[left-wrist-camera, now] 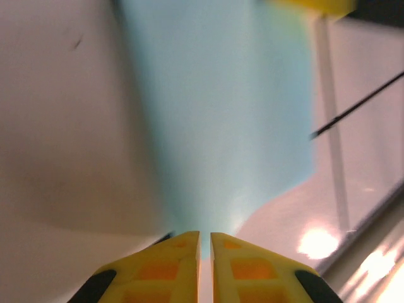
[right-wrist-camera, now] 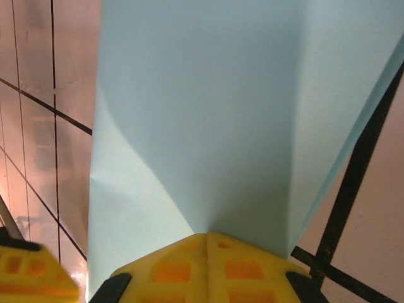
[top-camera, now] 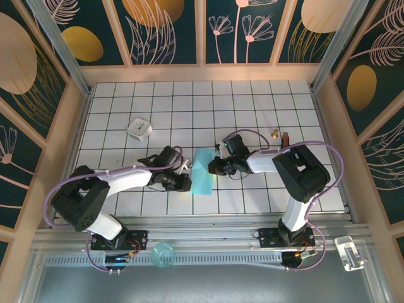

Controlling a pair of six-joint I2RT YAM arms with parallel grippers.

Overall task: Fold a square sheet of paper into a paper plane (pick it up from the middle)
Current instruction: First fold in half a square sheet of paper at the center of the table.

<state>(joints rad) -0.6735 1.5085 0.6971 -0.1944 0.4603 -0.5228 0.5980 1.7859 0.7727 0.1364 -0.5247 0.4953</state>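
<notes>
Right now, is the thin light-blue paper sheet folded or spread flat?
Folded: the thin light-blue paper sheet shows as a narrow strip from above, and creases run along it in the right wrist view.

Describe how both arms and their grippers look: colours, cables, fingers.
The left arm and right arm have white links and bulky black joints, and a looping lilac cable runs along each. The left gripper and right gripper have yellow fingers with orange square recesses and black parts behind.

White grid-tiled tabletop (top-camera: 189, 95), dark teal floral wall panels (top-camera: 170, 25), pale wooden frame (top-camera: 202, 71), aluminium rail (top-camera: 208, 237) along near edge
</notes>
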